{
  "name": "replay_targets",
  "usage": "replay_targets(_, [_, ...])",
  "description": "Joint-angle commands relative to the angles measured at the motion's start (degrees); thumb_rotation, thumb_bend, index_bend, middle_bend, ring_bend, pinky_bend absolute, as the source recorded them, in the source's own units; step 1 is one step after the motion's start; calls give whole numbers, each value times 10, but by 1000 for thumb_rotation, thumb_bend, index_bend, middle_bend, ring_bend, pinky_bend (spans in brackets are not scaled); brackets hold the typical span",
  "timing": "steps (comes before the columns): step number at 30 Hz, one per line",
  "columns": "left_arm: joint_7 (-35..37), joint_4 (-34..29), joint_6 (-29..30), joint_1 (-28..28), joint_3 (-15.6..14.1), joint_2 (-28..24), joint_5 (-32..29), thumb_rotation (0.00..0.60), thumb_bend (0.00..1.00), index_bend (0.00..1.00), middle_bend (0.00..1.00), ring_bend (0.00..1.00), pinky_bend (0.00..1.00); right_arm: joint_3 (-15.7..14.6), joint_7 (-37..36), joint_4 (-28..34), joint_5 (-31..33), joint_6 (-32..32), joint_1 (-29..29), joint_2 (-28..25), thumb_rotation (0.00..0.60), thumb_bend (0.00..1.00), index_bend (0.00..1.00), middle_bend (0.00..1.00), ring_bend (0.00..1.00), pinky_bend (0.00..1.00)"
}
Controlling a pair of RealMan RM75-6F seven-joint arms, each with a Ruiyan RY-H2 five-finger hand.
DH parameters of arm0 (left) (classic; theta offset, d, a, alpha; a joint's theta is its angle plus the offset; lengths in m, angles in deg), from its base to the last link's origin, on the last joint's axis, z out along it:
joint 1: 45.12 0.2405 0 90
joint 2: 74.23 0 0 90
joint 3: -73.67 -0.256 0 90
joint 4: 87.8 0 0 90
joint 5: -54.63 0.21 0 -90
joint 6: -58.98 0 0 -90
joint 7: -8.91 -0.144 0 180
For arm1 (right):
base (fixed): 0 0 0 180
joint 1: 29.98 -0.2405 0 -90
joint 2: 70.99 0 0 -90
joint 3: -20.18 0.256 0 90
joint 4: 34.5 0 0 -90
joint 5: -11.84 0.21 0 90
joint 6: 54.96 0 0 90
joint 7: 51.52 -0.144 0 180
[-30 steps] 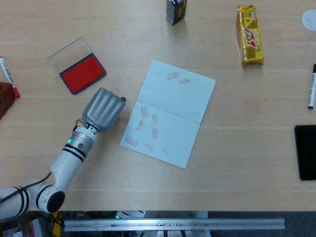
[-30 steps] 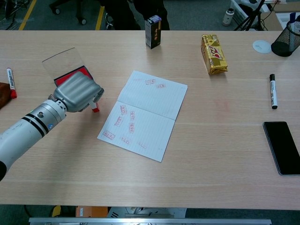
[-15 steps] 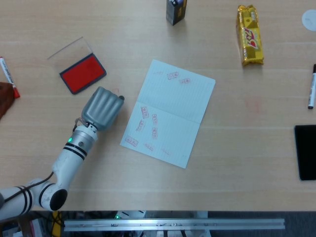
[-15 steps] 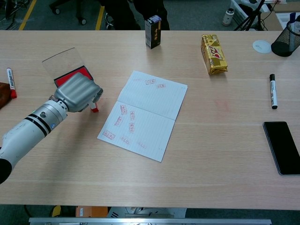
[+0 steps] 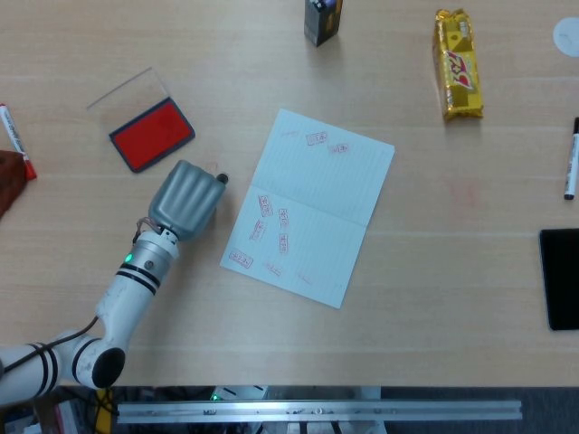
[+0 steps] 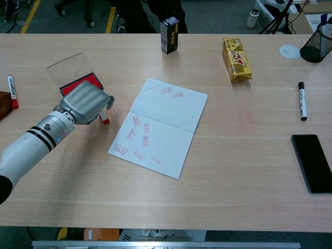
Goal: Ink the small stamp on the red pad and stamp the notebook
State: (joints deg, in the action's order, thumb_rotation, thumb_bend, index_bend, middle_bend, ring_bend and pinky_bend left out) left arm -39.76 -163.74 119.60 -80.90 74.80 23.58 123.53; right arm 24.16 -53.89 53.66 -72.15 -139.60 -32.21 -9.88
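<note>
My left hand hovers low over the table with its fingers curled down, between the ink pad and the notebook. In the chest view the red foot of the small stamp peeks out under the fingers, held in the hand just left of the notebook; in the head view the hand hides it. The red ink pad lies open just behind the hand, its clear lid tipped back. The open notebook carries several red stamp marks. My right hand is in neither view.
A black box and a yellow snack bar lie at the back. A black marker and a phone are on the right. A red marker lies far left.
My left hand has edged very slightly left, away from the notebook; its grip on the stamp looks the same.
</note>
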Motion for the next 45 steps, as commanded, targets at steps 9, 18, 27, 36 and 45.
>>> replay_targets(9, [-24,-82,13,2,16,-51,-30,600,338,346,1000,1000,1000,1,-1,2,-3,-2,-1,-2,600,310,227,345,230,264])
replay_targets(18, [77,-158,68,34,56,-117,-40,600,337,284,822,781,1000,1,2,10,-8,11,-12,-10,600,311,242,345,230,264])
replay_targets(27, [182,-171,154,105,58,-176,-26,600,337,290,646,596,869,5,10,14,-11,23,-25,-10,600,310,357,370,237,264])
replay_targets(36, [252,-175,235,181,8,-218,52,600,337,379,644,595,868,7,15,17,-20,21,-34,-5,600,310,445,425,283,329])
replay_targets(45, [272,-206,282,236,-28,-267,104,600,337,441,675,618,868,2,18,15,-32,15,-35,-4,600,310,567,506,350,364])
